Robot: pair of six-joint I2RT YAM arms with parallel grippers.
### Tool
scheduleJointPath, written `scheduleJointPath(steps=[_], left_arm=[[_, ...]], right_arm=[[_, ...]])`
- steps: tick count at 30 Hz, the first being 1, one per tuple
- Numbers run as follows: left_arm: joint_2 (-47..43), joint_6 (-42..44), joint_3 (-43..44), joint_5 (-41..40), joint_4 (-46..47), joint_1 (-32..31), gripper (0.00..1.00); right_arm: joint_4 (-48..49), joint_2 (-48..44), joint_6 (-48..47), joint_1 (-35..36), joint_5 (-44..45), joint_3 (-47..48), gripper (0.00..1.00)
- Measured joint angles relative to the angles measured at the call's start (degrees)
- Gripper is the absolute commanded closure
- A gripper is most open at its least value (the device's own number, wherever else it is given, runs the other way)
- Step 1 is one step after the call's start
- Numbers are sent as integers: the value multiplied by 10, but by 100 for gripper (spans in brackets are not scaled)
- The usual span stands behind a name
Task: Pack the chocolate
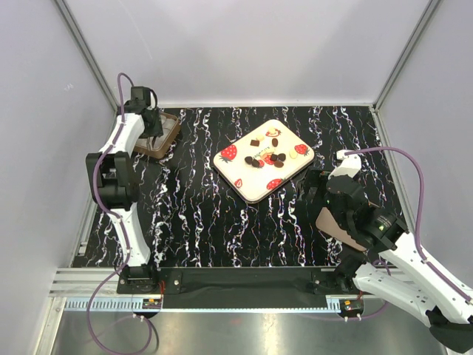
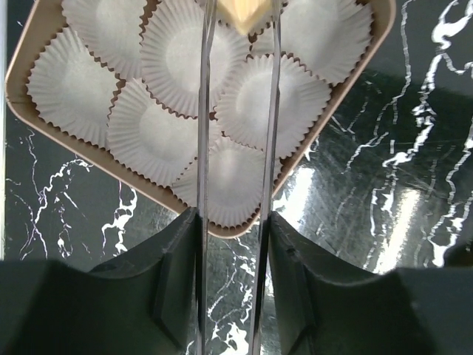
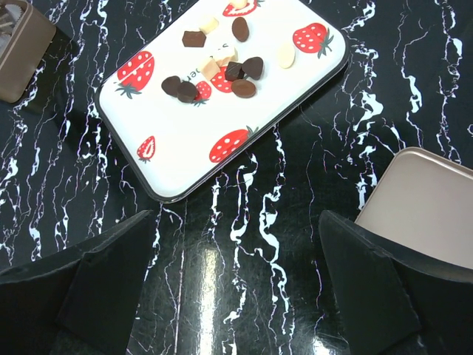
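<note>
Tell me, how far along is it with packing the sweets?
Barely begun. The paper cups visible in the brown box look empty. The left gripper hovers over them, seemingly pinching a cream piece. About a dozen chocolates lie on the strawberry tray, waiting; the right gripper hangs open.

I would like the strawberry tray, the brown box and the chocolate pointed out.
strawberry tray (image 1: 256, 180): top external view, bare white surface.
brown box (image 3: 26, 63): right wrist view, outer wall.
chocolate (image 3: 244, 88): right wrist view, one dark piece.
</note>
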Motion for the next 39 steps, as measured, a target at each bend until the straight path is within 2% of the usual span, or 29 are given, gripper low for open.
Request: scheduleJointPath(steps=[17, 21, 25, 28, 31, 35, 39], left_arm=[[-3, 7, 15, 24, 8, 2, 52], [-46, 5, 4, 33, 3, -4, 52], [-144, -13, -46, 52, 9, -18, 52], [-229, -28, -102, 63, 17, -60, 52], [-283, -37, -149, 65, 26, -144, 52], [-298, -45, -196, 69, 33, -264, 52], [-286, -50, -213, 58, 24, -346, 51]], right_arm=[[1, -1, -6, 0, 3, 0, 0], [0, -2, -5, 0, 3, 0, 0], [-1, -6, -1, 0, 2, 0, 0], [-9, -9, 3, 0, 1, 3, 0], [-17, -17, 7, 0, -2, 7, 0], [-27, -32, 14, 0, -3, 10, 0], [-31, -40, 24, 0, -4, 10, 0]])
